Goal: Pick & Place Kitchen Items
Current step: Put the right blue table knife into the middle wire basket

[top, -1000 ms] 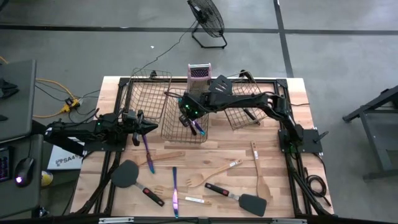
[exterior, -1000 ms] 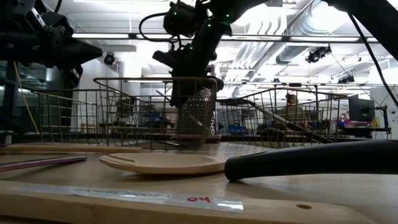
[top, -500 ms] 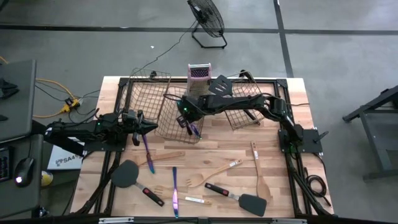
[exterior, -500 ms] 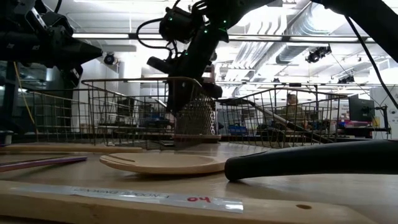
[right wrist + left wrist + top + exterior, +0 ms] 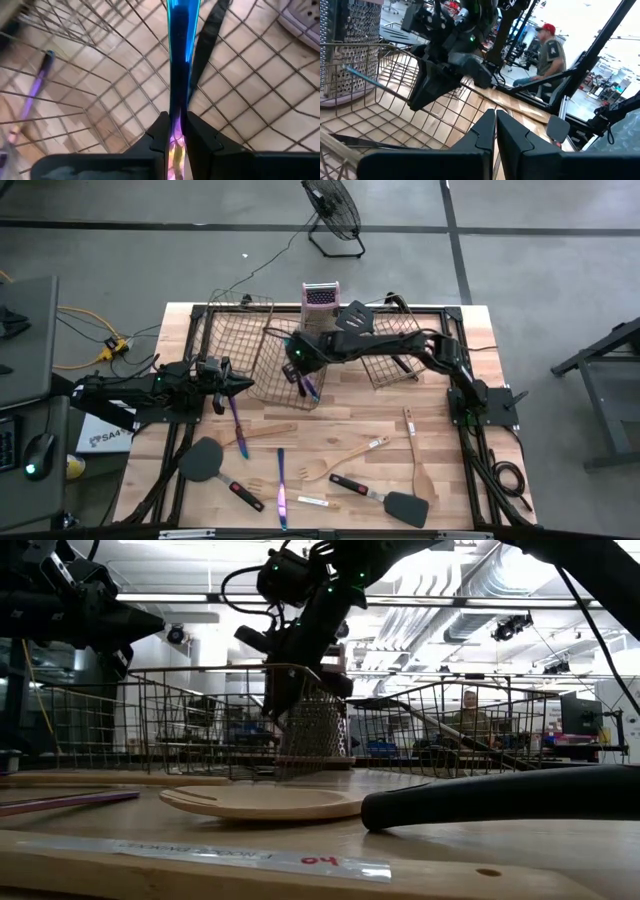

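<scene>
Shifted slightly leftward, the middle wire basket (image 5: 285, 368) is entered by the right gripper (image 5: 300, 373), jaws clamped on a slim iridescent purple-blue utensil (image 5: 179, 60); left gripper (image 5: 228, 386) jaws are closed, empty, above the worktop (image 5: 440, 430).

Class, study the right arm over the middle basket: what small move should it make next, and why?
Probably lower a little, then open. The right gripper is shut on an iridescent piece of cutlery held roughly level over the middle basket, not yet resting on its mesh. The left gripper waits beside the basket.
</scene>
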